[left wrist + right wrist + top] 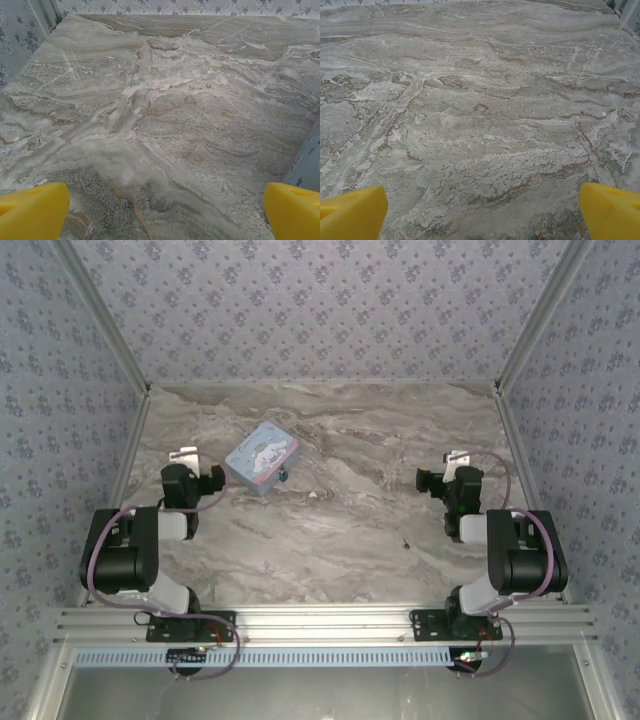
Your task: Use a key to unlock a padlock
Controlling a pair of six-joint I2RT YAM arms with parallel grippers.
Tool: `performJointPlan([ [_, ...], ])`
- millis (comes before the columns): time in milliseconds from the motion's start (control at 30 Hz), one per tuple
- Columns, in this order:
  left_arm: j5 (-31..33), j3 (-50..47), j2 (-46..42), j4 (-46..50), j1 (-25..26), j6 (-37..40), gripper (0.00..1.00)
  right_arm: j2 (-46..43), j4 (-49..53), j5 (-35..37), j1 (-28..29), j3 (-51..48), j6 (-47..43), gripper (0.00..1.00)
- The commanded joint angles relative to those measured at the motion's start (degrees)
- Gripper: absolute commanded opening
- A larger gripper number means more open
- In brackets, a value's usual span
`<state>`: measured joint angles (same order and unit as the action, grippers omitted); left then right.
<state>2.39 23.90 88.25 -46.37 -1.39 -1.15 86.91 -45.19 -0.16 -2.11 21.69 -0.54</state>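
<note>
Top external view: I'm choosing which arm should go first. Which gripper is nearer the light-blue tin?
The left gripper: it stands open just to the left of the tin, while the right gripper is far off on the opposite side.

padlock (283, 477): tiny, teal-blue, left of centre in the overhead view, pressed against the lower right side of a light-blue tin (262, 457); shackle too small to make out. key (405, 544): thin dark speck, right of centre and lower, well apart from the padlock.
</note>
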Motion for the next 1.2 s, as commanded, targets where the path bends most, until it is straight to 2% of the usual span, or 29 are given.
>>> performJointPlan([
  [0,0.07,-0.08,-0.41,0.00,0.32,-0.42,0.99,0.12,0.26,0.45,-0.21,1.01,-0.69,1.00],
  [733,0.02,-0.10,-0.62,0.04,0.28,-0.53,0.99,-0.13,-0.14,-1.36,-1.18,0.81,-0.25,1.00],
  [800,-0.04,0.35,-2.93,2.55,0.39,-0.40,0.99,-3.22,5.80,-0.53,-1.18,2.86,0.10,1.00],
  [867,1.46,0.53,-7.31,6.37,0.67,-0.47,0.99,-7.60,16.31,-1.30,-1.58,6.57,0.98,1.00],
  [967,3.29,1.32,-15.23,14.12,1.37,-1.36,0.99,-14.19,25.67,-2.74,-1.35,8.97,2.63,1.00],
  [1033,3.58,3.89,-20.85,22.70,1.52,-5.01,0.99,-18.60,32.92,-2.60,-0.68,10.66,4.18,1.00],
  [1100,4.34,7.79,-24.41,32.28,1.52,-12.13,0.99,-22.01,39.47,-2.89,0.19,12.30,5.94,1.00],
  [1167,2.04,11.32,-26.45,40.00,1.48,-18.12,0.99,-25.39,47.56,-2.87,1.66,14.35,9.19,1.00],
])
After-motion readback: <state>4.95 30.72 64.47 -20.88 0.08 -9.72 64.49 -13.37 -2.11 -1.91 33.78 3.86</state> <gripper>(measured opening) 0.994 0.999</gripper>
